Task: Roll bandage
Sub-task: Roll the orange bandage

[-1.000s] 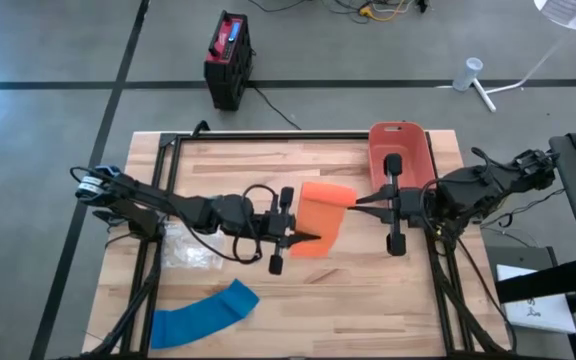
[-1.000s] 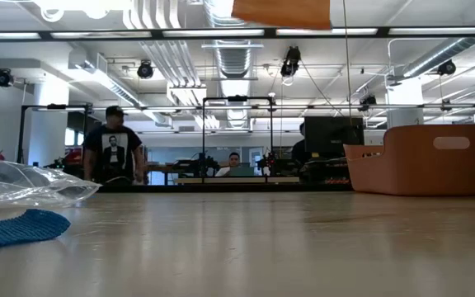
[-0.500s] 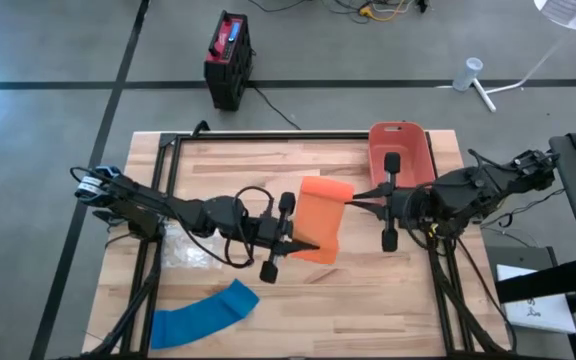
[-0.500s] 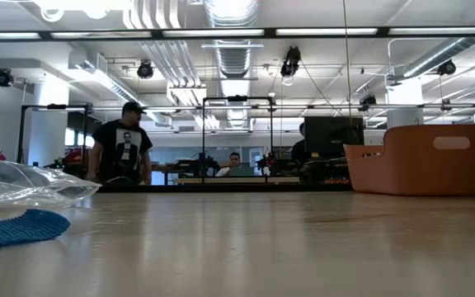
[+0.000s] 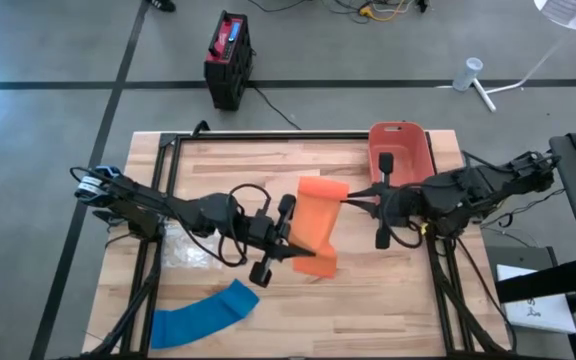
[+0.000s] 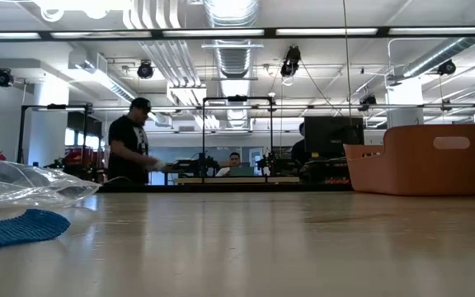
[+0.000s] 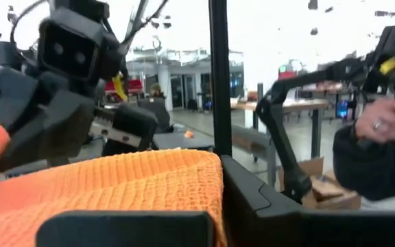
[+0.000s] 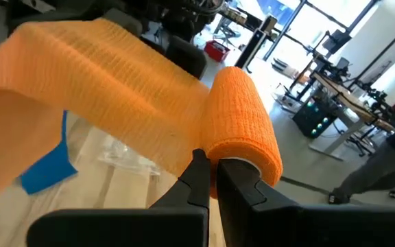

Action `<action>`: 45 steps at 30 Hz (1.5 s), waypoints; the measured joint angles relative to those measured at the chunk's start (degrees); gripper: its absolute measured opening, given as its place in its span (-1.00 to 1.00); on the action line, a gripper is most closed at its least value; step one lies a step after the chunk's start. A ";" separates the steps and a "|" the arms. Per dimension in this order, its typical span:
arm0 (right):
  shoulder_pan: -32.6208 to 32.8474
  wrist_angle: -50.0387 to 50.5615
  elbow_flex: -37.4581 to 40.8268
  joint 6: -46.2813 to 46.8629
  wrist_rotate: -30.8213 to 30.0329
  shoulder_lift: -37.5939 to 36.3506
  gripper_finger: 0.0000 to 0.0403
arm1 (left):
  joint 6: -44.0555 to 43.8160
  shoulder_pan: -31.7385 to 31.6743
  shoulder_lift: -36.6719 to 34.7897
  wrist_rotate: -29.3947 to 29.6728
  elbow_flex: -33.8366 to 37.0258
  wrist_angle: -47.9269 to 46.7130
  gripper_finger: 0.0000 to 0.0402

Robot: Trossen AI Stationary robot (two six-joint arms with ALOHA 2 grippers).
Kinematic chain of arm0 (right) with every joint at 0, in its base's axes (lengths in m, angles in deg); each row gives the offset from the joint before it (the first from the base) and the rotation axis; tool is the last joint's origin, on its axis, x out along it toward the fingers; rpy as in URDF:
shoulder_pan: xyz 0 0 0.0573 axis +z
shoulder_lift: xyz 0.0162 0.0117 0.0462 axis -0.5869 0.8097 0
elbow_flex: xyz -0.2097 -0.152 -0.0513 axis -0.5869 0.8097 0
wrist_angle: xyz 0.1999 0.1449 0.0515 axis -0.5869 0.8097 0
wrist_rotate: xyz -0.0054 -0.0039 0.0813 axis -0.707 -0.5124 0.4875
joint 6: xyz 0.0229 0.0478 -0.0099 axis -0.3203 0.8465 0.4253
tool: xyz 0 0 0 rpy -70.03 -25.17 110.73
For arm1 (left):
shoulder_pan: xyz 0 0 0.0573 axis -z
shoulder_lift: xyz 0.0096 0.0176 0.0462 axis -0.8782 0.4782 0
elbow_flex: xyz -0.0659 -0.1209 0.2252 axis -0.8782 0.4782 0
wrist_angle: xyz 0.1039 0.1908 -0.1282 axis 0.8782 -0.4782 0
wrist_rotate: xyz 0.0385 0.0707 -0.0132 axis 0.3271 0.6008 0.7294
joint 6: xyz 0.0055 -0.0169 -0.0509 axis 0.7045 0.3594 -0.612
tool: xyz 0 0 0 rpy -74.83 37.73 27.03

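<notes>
An orange bandage (image 5: 320,222) hangs in the air above the middle of the table, stretched between my two grippers. Its rolled end (image 8: 242,123) is at my right gripper (image 5: 351,198), which is shut on it. Its flat strip runs toward the near edge to my left gripper (image 5: 304,252), which is shut on the strip's free end. The left wrist view shows the orange weave (image 7: 129,182) lying between that gripper's fingers. The low view does not show the orange bandage. My left gripper pinches the free end of the strip (image 7: 156,189) between its two fingers, coming about level from the table's left. The end is lifted clear of the table. My right gripper pinches the roll at the lower rim of its end face (image 8: 233,162), coming level from the table's right. The roll is clear of the table, and the strip leads off it without sagging.
An orange bin (image 5: 400,152) stands at the far right. A blue bandage (image 5: 203,312) lies at the near left, with a clear plastic bag (image 5: 188,250) beside it. A black and red box (image 5: 228,60) sits on the floor beyond the far edge. A person (image 6: 134,144) walks in the room behind.
My left gripper has gone up and toward the near edge with the strip's free end, tipping upward. My right gripper has shifted a little toward the table's left with the roll. The bandage has risen out of the low view, and its strip now runs more from far to near.
</notes>
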 joint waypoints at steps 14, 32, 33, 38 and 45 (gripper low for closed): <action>-0.73 0.22 2.56 2.34 -0.01 1.01 -0.98 | -3.75 -0.47 -0.20 0.32 0.00 4.91 -0.77; -0.82 3.71 2.83 4.44 -0.12 3.85 -0.98 | -12.37 -4.91 -0.58 6.49 0.02 13.80 0.45; -0.82 3.85 2.83 4.78 -0.12 3.85 -0.98 | -12.39 -5.15 -0.76 6.71 0.02 14.70 0.49; -0.76 4.06 2.83 5.00 0.93 3.85 -0.98 | -12.66 -5.98 -1.05 9.67 -0.71 15.94 0.64; -0.77 4.60 2.85 7.91 9.81 3.80 -0.98 | -14.53 -8.08 -1.05 13.45 -1.93 14.85 0.63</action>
